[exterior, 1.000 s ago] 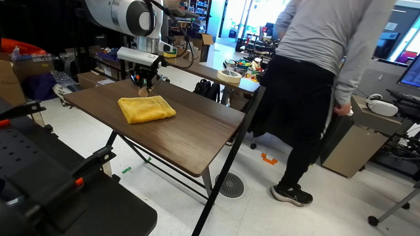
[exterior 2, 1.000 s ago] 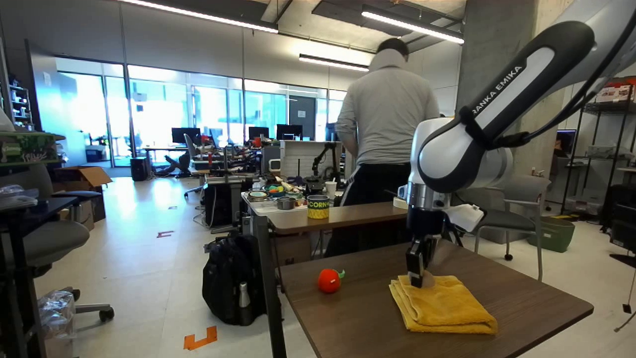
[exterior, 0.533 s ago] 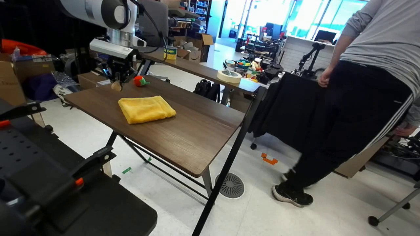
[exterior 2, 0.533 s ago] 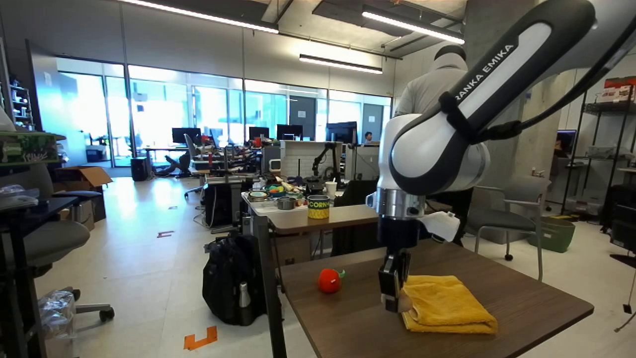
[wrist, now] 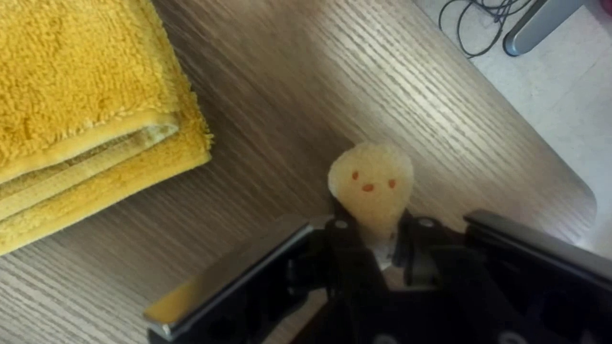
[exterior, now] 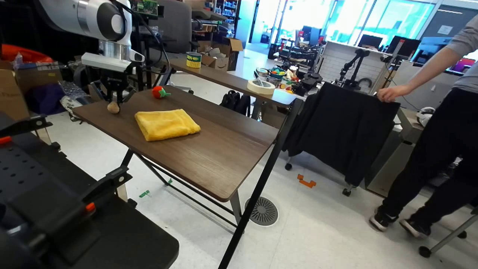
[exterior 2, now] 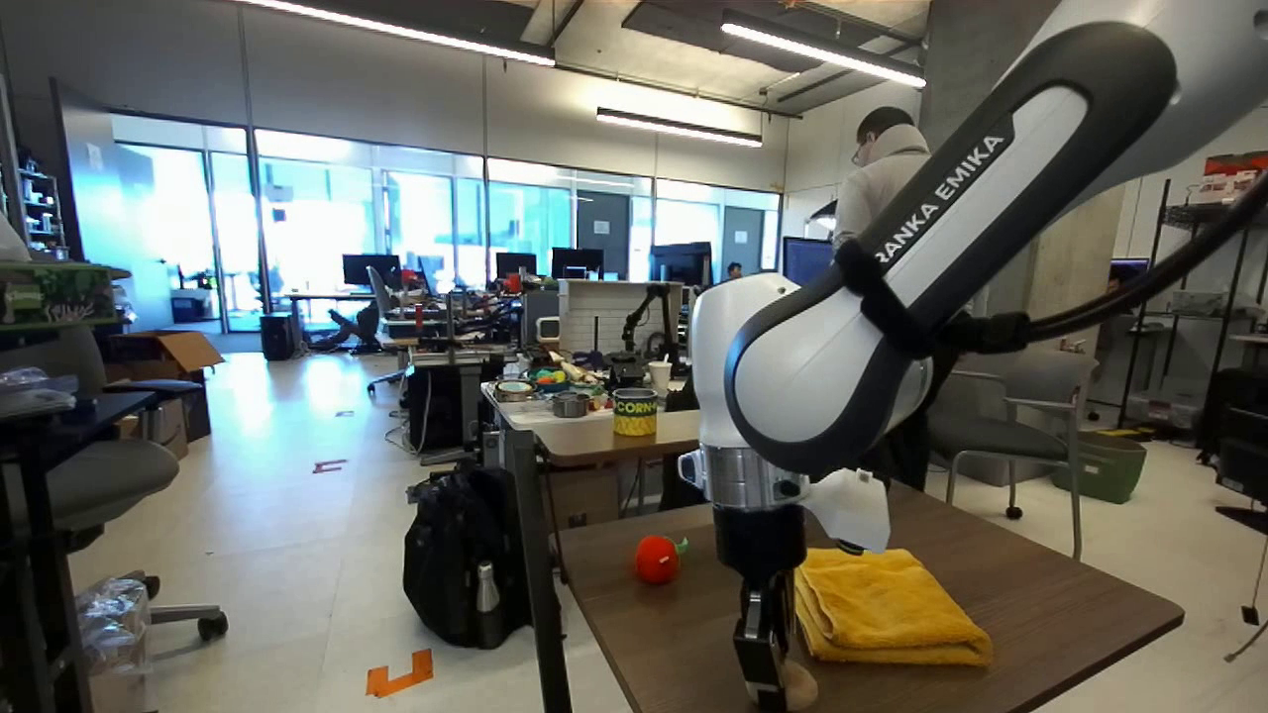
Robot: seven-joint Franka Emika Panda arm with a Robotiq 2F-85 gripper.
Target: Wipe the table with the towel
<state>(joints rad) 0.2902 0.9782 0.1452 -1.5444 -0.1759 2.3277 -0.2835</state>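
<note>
On the brown bench (exterior: pixel 216 153), the yellow towel (exterior: pixel 167 126) is found folded; a beige ball (wrist: pixel 371 184) is pinched by the tool (wrist: pixel 377 234). Clearing seems in hand: the ball should next be set aside.

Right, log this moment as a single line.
grasp: gripper shut on beige toy | tool: towel folded on table, not gripped | nearby: red object on table, apart from towel

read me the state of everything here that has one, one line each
Yellow towel, folded, lying on the table
Beige toy, pinched; table contact unclear
Tool, shut on that toy
Red toy, tipped on its side
Corn can, upright
Tape roll, lying flat
Cardboard box, flap open
</note>
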